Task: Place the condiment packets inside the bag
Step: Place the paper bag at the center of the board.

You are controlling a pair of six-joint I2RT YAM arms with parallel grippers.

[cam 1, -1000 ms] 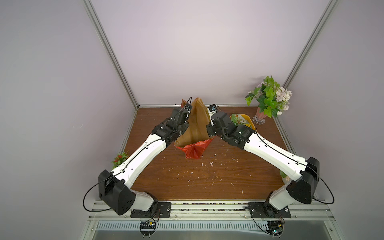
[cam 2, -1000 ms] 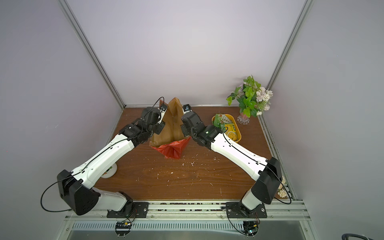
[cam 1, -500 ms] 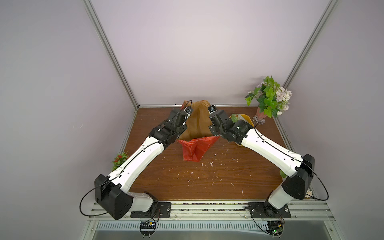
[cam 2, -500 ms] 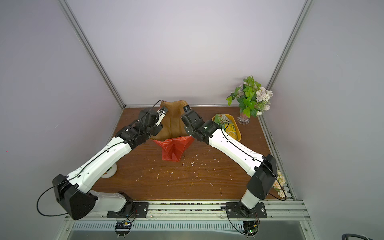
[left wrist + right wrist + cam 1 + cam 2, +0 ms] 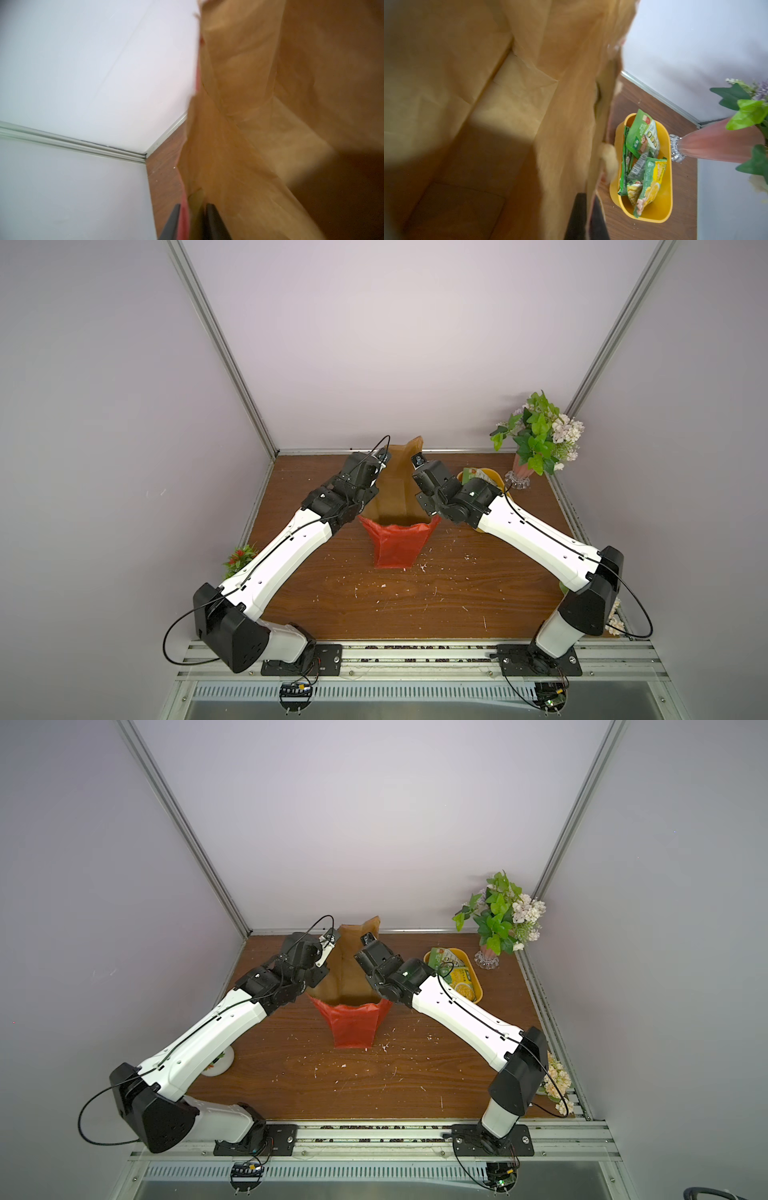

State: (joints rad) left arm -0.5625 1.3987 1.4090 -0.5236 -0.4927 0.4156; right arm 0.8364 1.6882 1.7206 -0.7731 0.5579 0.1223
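The bag (image 5: 397,545) stands on the table (image 5: 415,597) with its red side toward the front and its brown inside (image 5: 351,973) showing, mouth spread between both wrists. In the left wrist view my left gripper (image 5: 193,222) straddles the bag's side wall (image 5: 184,216), jaws slightly apart with a gap beside the paper. My right gripper (image 5: 588,220) is shut on the opposite wall of the bag (image 5: 562,124), a beige cord handle (image 5: 608,162) hanging beside it. Several green and yellow condiment packets (image 5: 641,158) (image 5: 453,969) sit in a yellow tub (image 5: 652,216) right of the bag.
A pink vase of flowers (image 5: 536,439) (image 5: 716,145) stands in the back right corner, close to the yellow tub (image 5: 478,990). A small red-flowered plant (image 5: 241,558) sits at the left edge. White crumbs (image 5: 386,585) dot the table in front of the bag.
The bag's mouth has spread wider. The right wrist moved slightly. The left jaws have parted slightly.
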